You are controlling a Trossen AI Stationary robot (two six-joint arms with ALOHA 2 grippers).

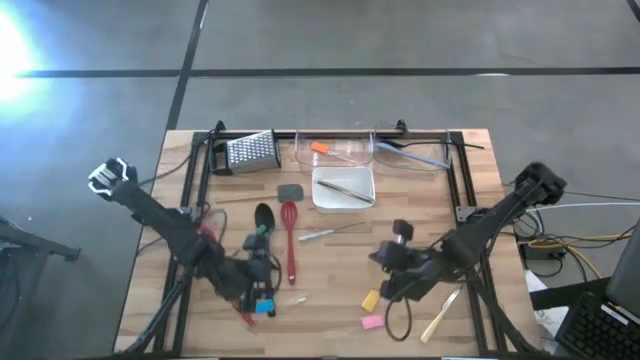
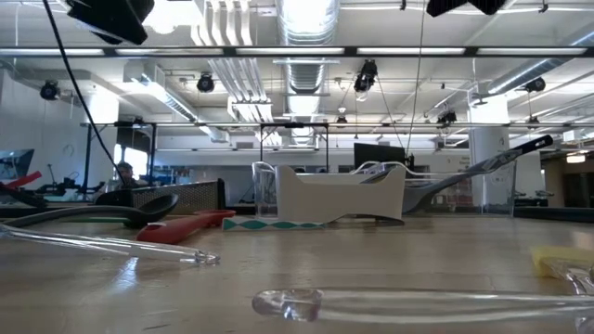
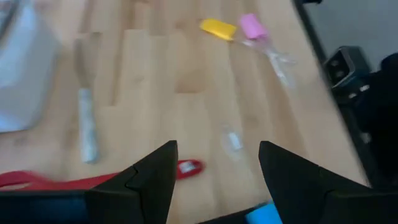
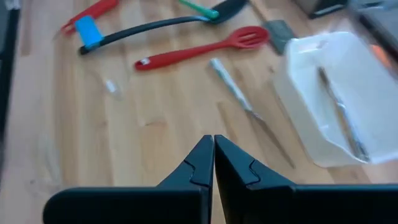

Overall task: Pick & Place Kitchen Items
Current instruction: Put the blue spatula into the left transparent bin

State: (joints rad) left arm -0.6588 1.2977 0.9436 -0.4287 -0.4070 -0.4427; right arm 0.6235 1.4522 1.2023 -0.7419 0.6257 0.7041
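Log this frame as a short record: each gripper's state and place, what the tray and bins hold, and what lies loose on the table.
left gripper: open, empty, above the red spatula handle end
right gripper: shut, empty, over bare table
white tray: one metal utensil
left bin: orange piece
right bin: grey utensil
loose near front: yellow piece, pink piece, blue piece
grater: back left
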